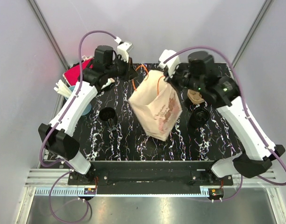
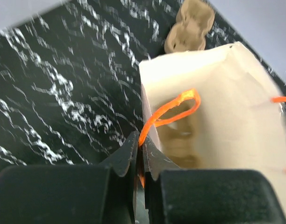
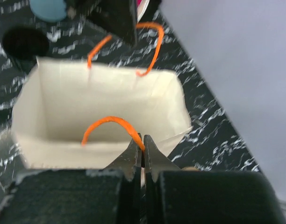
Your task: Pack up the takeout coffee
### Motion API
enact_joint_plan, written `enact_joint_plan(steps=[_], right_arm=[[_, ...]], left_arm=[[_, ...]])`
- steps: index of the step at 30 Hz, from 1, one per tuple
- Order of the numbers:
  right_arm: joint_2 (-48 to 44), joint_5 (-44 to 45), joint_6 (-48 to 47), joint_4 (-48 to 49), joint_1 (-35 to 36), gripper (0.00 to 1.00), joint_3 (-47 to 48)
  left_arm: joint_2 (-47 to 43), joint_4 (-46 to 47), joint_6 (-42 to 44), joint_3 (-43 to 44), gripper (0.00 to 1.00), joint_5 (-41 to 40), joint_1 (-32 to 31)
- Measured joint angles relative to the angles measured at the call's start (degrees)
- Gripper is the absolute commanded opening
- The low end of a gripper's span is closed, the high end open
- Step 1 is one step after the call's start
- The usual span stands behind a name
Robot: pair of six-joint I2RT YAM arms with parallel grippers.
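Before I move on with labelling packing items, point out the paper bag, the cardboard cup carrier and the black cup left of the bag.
paper bag (image 1: 158, 110), top view, printed side wall
cardboard cup carrier (image 2: 189, 25), left wrist view, its middle
black cup (image 1: 107, 114), top view, its top

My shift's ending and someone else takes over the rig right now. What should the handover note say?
Left gripper: shut on one handle of the bag.
Right gripper: shut on the other handle.
Bag: mid-table, tilted, mouth held open between the arms; nothing seen inside.
Left cup and right cup: on the table either side of the bag. Carrier: on the table, just beyond the right cup.
Done: bag opened.
Left: carrier and cups into the bag.
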Motion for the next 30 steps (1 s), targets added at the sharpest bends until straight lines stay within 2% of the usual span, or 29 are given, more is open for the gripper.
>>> enact_joint_plan(steps=[7,16,20,26,28,30], right_arm=[[0.39,-0.37,2.69,0.35,0.00,0.00,13.64],[0.98,0.20,3.80,-0.61,0.02,0.00,6.12],[1.14,0.24,5.18,-0.66,0.00,0.00,6.29],[0.04,-4.20,6.49,-1.92,0.26,0.00,7.43],[1.49,-3.74,5.75,-4.50,1.07,0.00,10.16],[1.33,-1.97,5.99,-1.73,1.55,0.00,8.76]], left_arm=[[-0.83,0.72,0.22,2.05,0.04,-1.05,-0.11],[-0.81,0.37,0.52,2.03,0.02,-1.60,-0.26],[-0.74,0.37,0.70,2.03,0.01,-1.73,-0.24],[-0.52,0.35,0.76,2.03,0.01,-1.73,-0.52],[-0.39,0.33,0.79,2.03,0.01,-1.73,-0.63],[-0.24,0.31,0.81,2.03,0.01,-1.75,-0.76]])
